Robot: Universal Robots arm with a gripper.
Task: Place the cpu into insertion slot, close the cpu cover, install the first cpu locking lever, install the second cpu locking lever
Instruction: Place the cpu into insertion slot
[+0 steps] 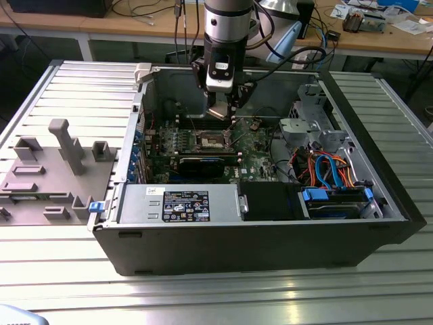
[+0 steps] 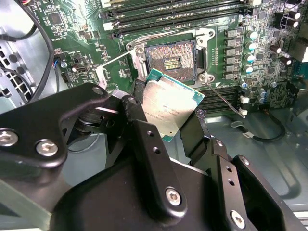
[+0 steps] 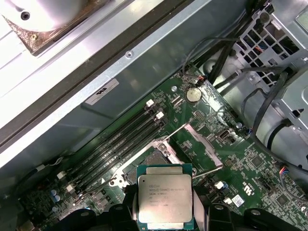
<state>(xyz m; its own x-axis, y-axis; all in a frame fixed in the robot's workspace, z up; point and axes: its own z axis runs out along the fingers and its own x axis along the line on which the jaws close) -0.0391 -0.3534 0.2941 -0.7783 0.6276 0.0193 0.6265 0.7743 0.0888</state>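
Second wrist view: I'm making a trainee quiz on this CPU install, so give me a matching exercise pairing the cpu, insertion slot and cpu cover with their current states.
Things:
1. cpu
2. insertion slot
3. cpu cover

States:
A. swung open, clear of the socket
B. empty, contacts exposed
C. clamped in the gripper, not yet seated

Pairs: 1-C, 2-B, 3-A
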